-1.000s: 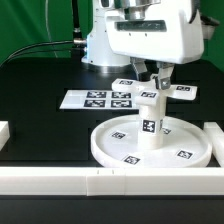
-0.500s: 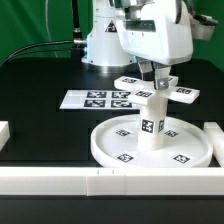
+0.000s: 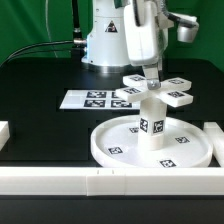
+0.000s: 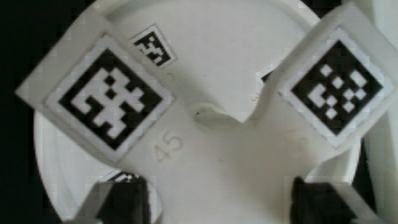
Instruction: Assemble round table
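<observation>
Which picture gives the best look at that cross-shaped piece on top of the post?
The exterior view: the whole cross-shaped piece shows there, sitting atop the post under the tool. The wrist view shows only two tagged arms of it, very close.

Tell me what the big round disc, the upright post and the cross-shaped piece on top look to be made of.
White rimmed round disc, short white cylindrical post and white cross-shaped four-armed piece: all look like rigid plastic, uniformly white with a smooth matte surface and moulded edges. Their black-and-white square tags look like printed stickers, though that is uncertain.
</observation>
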Tool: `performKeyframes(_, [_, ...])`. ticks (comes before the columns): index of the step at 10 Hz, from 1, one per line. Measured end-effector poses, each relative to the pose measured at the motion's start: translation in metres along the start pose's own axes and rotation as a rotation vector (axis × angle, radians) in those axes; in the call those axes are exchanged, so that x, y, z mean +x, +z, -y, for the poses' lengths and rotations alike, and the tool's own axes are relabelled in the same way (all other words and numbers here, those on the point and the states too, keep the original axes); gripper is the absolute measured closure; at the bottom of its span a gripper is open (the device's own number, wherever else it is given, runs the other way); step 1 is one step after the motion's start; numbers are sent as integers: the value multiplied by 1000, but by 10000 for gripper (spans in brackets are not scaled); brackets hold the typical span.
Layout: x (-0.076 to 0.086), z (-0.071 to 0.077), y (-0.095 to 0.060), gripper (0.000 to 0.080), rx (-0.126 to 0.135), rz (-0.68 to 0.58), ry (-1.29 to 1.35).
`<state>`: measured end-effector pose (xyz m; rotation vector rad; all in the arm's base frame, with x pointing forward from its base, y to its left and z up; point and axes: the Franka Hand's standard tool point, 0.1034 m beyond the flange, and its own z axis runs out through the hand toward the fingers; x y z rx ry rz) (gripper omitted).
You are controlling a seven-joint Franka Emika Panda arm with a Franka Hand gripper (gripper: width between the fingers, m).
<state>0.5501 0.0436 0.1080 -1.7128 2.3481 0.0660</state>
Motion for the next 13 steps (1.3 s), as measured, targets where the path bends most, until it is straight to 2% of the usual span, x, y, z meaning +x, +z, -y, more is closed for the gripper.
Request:
performKeyframes(3, [-3, -1, 0, 413, 2, 16, 109])
performKeyframes(5, [-6, -2, -3, 207, -10, 22, 90])
performKeyframes(6, [-8, 1, -11, 168, -3, 30, 68])
performKeyframes(8, [-13, 4, -35, 153, 15, 68, 75])
performKeyframes(10, [-12, 2, -30, 151, 9, 63, 64])
performKeyframes(13, [-13, 1, -30, 151, 9, 63, 56])
